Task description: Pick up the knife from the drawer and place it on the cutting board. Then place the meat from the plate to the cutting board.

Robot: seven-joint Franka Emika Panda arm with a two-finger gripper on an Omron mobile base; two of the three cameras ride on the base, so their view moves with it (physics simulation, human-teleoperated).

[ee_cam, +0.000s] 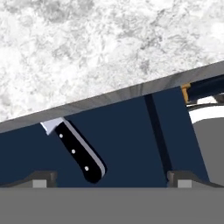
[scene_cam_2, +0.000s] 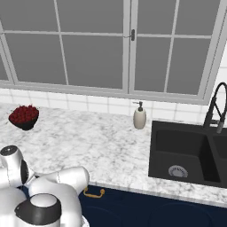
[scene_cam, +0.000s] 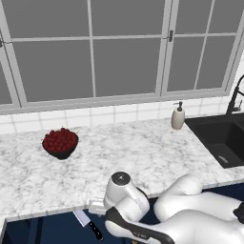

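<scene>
The gripper [ee_cam: 111, 178] is being held wide open above the drawer [ee_cam: 127, 135], with nothing between its fingertips [ee_cam: 41, 178]. The knife [ee_cam: 78, 153] is lying inside the drawer, nearer the left fingertip; its handle is in plain sight, while most of the blade is being hidden under the counter [ee_cam: 87, 48] edge. Farther back on the counter, a bowl of berries [scene_cam: 60, 142] and a soap bottle [scene_cam: 178, 116] are standing well apart.
</scene>
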